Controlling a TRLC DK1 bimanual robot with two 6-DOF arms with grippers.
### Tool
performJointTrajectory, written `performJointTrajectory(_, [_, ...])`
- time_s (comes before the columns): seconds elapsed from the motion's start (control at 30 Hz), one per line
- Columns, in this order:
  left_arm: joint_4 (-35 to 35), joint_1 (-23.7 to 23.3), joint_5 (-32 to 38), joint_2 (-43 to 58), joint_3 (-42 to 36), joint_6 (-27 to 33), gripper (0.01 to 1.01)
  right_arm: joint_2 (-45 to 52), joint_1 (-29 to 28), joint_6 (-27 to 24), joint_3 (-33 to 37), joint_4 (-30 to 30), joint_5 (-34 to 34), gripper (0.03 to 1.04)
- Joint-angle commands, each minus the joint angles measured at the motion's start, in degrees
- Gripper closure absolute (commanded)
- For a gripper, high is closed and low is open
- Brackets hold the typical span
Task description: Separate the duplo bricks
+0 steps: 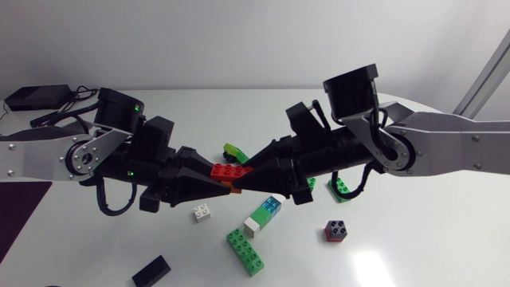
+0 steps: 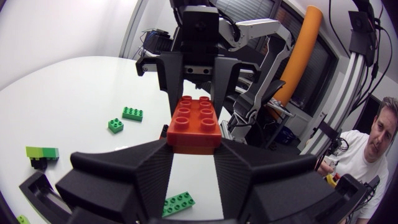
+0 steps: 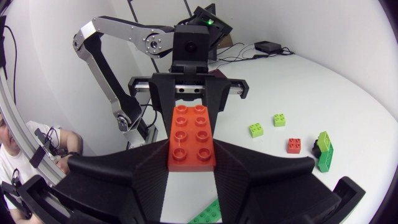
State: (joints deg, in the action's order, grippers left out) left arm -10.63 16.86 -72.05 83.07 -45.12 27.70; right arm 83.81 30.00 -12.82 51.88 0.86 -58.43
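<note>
L gripper [image 1: 215, 186] & R gripper [image 1: 245, 178] meet mid-table, both clamped on a red-and-orange duplo stack [image 1: 229, 170] above the white table [image 1: 414, 239], w/ a long green brick [image 1: 245, 251] & small white brick [image 1: 202, 212] lying nearby.

The head view looks down from above on the whole worktop [image 1: 446, 239], while the two wrist views, each close behind its own fingers [image 2: 124, 180], face one another across the red brick [image 1: 229, 171], which all three views share.

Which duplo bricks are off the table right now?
The red brick and the orange one joined under it, clamped in mid-air between the left gripper and right gripper; all other bricks lie on the table.
</note>
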Motion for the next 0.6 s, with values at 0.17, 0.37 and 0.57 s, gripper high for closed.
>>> performJointTrajectory(0.17, [-0.27,0.1,-1.43,-3.17,0.21,-1.69,0.746,1.09,0.85,0.95,-0.02,-0.42,-0.54,0.8])
performJointTrajectory(0.37, [-0.09,0.19,-1.34,-3.17,0.48,-1.51,0.759,0.21,0.85,1.48,0.24,0.46,-0.72,0.43])
performJointTrajectory(0.57, [-0.27,-0.08,-1.34,-3.26,0.48,-1.42,0.759,-1.37,0.32,1.66,1.21,1.6,-1.33,0.09])
